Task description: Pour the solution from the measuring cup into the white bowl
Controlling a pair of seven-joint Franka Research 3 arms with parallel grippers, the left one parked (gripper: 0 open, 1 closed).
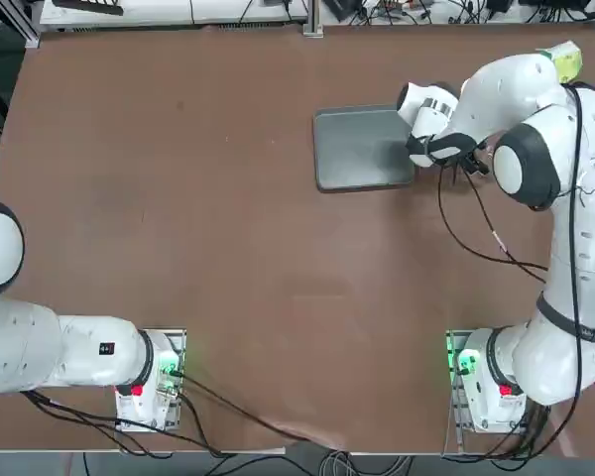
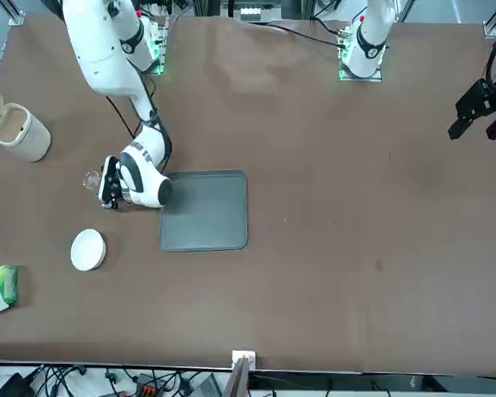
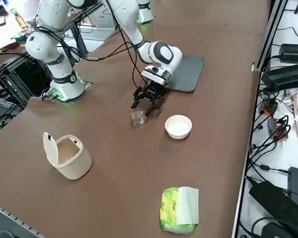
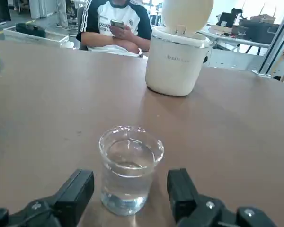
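The measuring cup (image 3: 137, 117), a tiny clear cup about half full of clear liquid, stands upright on the brown table. My right gripper (image 3: 143, 108) is low at the table, open, and points at the cup. In the right wrist view the measuring cup (image 4: 130, 170) sits just ahead of the two black fingertips (image 4: 75, 191), in line with the gap and apart from both. The white bowl (image 3: 178, 126) rests on the table a short way from the cup. From the front, the cup (image 2: 92, 179) is beside the gripper (image 2: 104, 184) and the bowl (image 2: 88, 249) lies nearer the camera. In the top view my arm covers both.
A grey tray (image 2: 204, 211) lies beside my wrist. A white cylindrical container (image 3: 67, 156) with its lid up stands beyond the cup. A yellow-green pack (image 3: 179, 210) sits near the table edge. A seated person (image 4: 116, 28) is behind the table.
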